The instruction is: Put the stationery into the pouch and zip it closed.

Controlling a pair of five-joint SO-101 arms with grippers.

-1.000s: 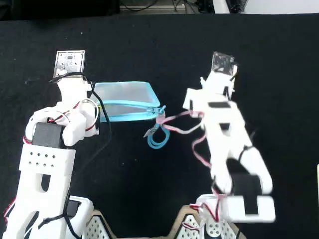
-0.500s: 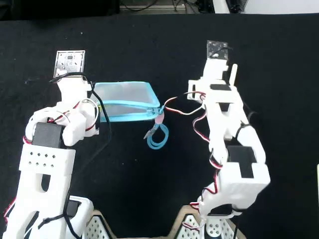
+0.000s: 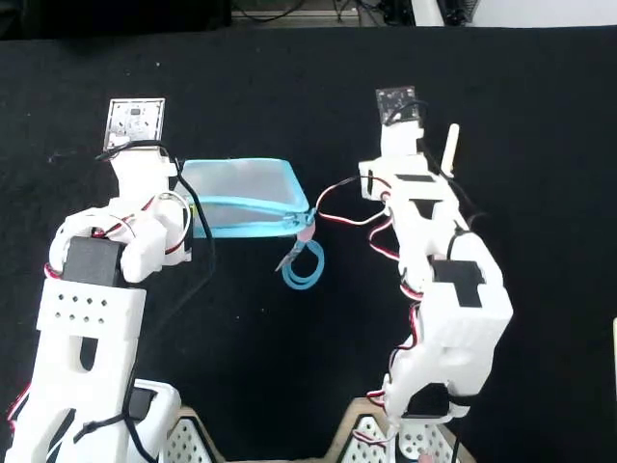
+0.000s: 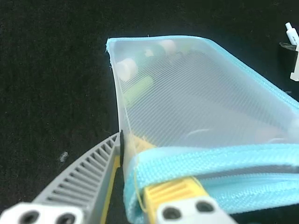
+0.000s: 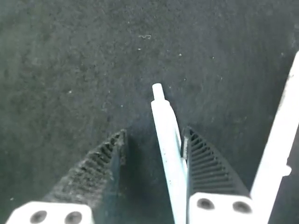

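Note:
A translucent mesh pouch (image 3: pixel 241 193) with light-blue trim lies on the black table, its zipper strip (image 3: pixel 253 205) along the near edge. A blue loop (image 3: pixel 304 267) hangs from the zipper's right end. Through the mesh of the pouch (image 4: pixel 196 98) I see a green marker (image 4: pixel 138 89) and pale items. My left gripper (image 3: pixel 186 207) (image 4: pixel 128 151) is shut on the pouch's left end. My right gripper (image 3: pixel 393 135) (image 5: pixel 154 135) stands open over the table right of the pouch, with a white pen (image 5: pixel 167 140) between its fingers. A second white pen (image 3: pixel 449 148) (image 5: pixel 280 135) lies just beside it.
The black table runs wide on all sides of the pouch. Red-and-white cables (image 3: pixel 352 214) hang off the right arm close to the pouch's right end. Both arm bases (image 3: pixel 289 439) sit at the near edge.
The right arm has swung left and stretched forward, so its gripper now stands left of the white pen on the table. The left arm and the pouch have stayed put.

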